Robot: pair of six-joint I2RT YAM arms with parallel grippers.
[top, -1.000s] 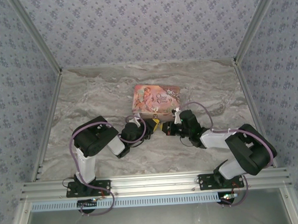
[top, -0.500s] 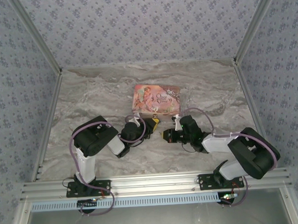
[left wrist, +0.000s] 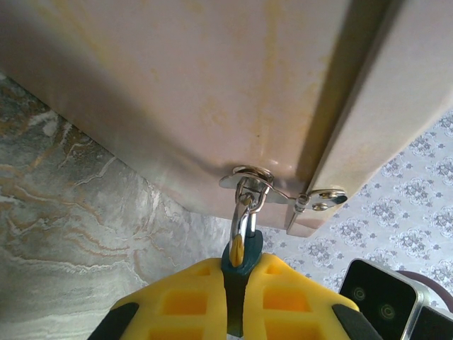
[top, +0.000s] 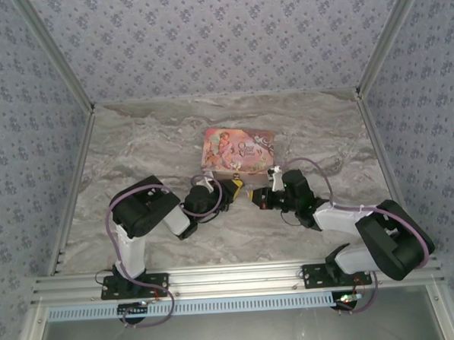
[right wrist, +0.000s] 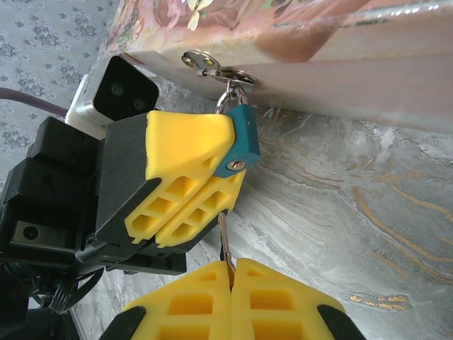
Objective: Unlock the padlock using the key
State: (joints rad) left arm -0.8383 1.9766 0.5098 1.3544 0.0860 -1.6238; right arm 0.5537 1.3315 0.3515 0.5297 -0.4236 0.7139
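The padlock (right wrist: 241, 142), small and blue-bodied, hangs by its shackle from the metal hasp (right wrist: 233, 76) on the pink box's front wall. My left gripper (left wrist: 241, 275) is shut on its body, the yellow fingers (right wrist: 190, 177) pinching both sides. The keyhole on the lock's underside faces my right gripper (right wrist: 231, 266). That gripper is shut on the key (right wrist: 224, 237), whose blade points up at the lock. Its tip stops short of the keyhole, close beside the left fingers. In the top view the two grippers (top: 232, 189) (top: 253, 197) meet nose to nose at the box's near edge.
The pink illustrated box (top: 238, 151) lies flat on the marble table (top: 150, 151), just behind both grippers. Patterned walls and metal frame rails (top: 68, 186) bound the table on three sides. The left wrist camera housing (right wrist: 117, 92) sits close above the left fingers.
My right gripper drew back toward the near edge with the key, then came forward again toward the padlock. Its elbow swung out to the right. The left gripper kept still on the lock.
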